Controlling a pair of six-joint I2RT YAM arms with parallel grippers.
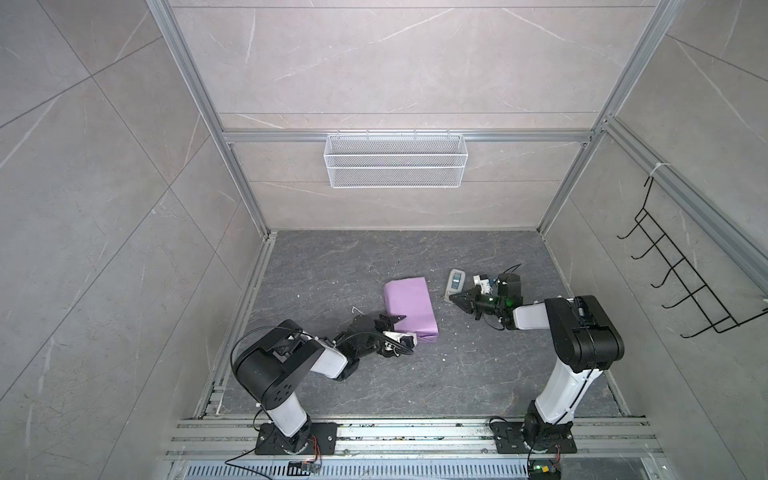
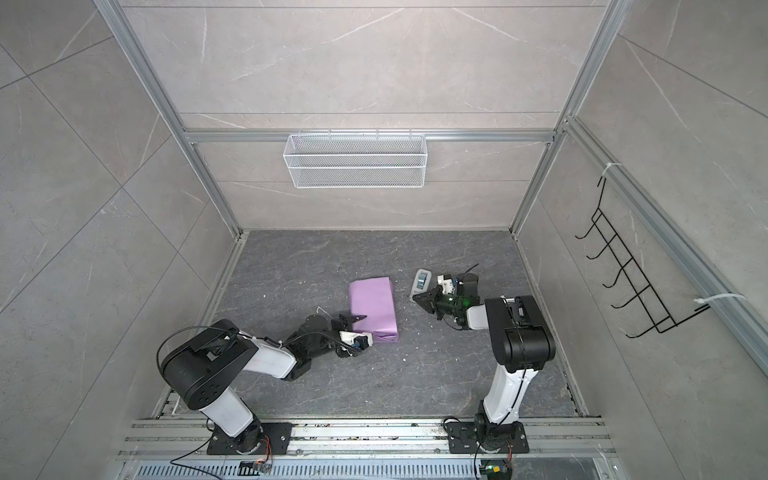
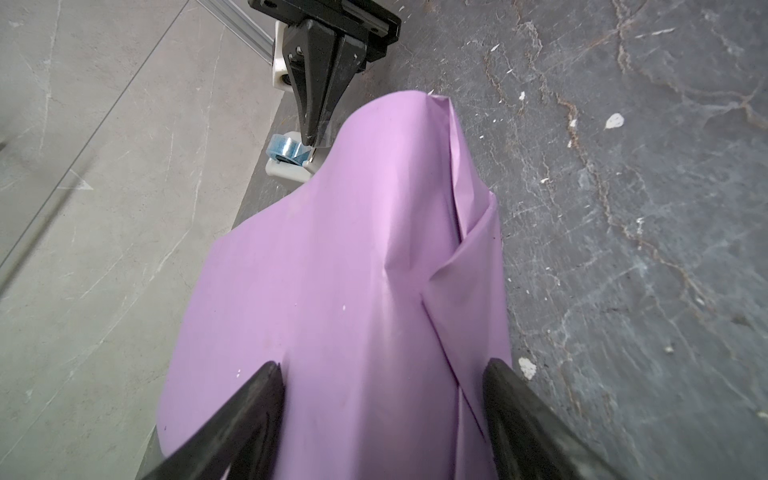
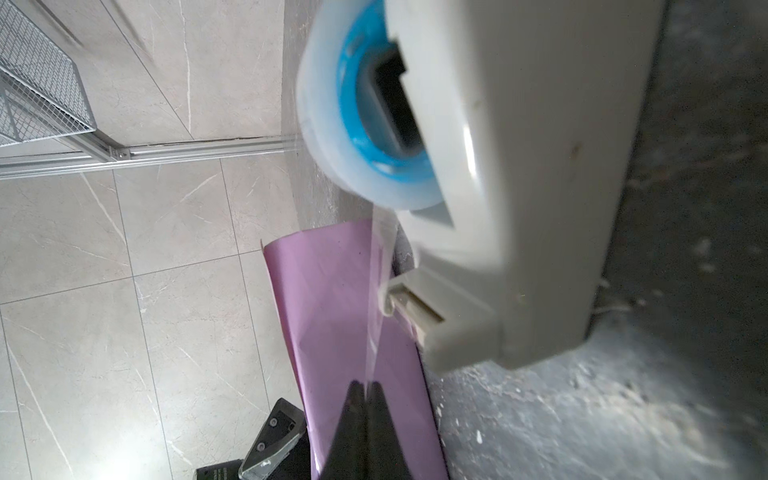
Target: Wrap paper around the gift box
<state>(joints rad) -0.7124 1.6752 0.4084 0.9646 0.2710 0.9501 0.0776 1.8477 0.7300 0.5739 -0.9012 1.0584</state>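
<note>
- Bench (image 1: 415, 374): dark grey, marbled, scattered white flecks.
- Paper (image 1: 409, 305): lilac face out, folded round the box into a long bundle. Lies mid-bench, long axis running far to near, slightly skewed. The left wrist view shows an overlapping seam and creases along one side. The box is fully covered and not visible.
- Left gripper (image 3: 382, 370): at the paper's near end, on the side toward the left edge. Fingers (image 3: 249, 407) spread wide over the lilac face. Cannot tell whether they touch it.
- Right gripper (image 4: 365, 384): just right of the paper and apart from it. Fingers pressed together, pinching the tape.
- Dispenser (image 1: 455, 284): grey-white with a blue-cored roll. Lies on the bench just beyond the right gripper, between the paper and the right edge.
- Tape (image 4: 376, 311): clear strip, straight from the roll to the right fingertips.
</note>
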